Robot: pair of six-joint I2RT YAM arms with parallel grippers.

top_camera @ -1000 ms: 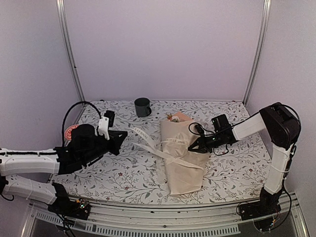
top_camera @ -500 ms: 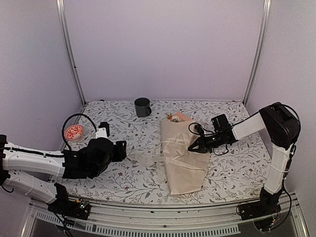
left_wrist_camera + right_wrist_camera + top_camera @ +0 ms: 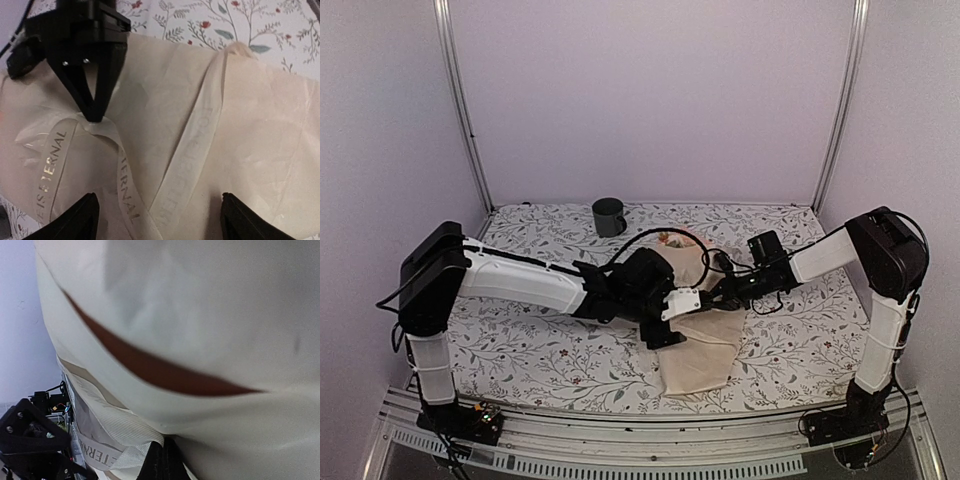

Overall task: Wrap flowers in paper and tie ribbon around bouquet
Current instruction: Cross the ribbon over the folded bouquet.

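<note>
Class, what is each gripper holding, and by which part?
Right gripper pinches the ribbon where its strands meet atop the bouquet; left gripper is open, holding nothing.

Left arm (image 3: 525,283) lies slantwise over the table's (image 3: 520,372) left half and bars the way from the near left to the centre. Left gripper (image 3: 160,221) hangs over the bouquet (image 3: 705,352) with its jaws wide, and ribbon (image 3: 192,160) strands cross under the gap. Right gripper (image 3: 94,113) is pinched on the ribbon just beside it, so there is little room between the two. Right arm (image 3: 825,255) bars the right side. Mug (image 3: 609,216) is at the far edge, well apart. Open cloth at near left, far left and far right.
</note>
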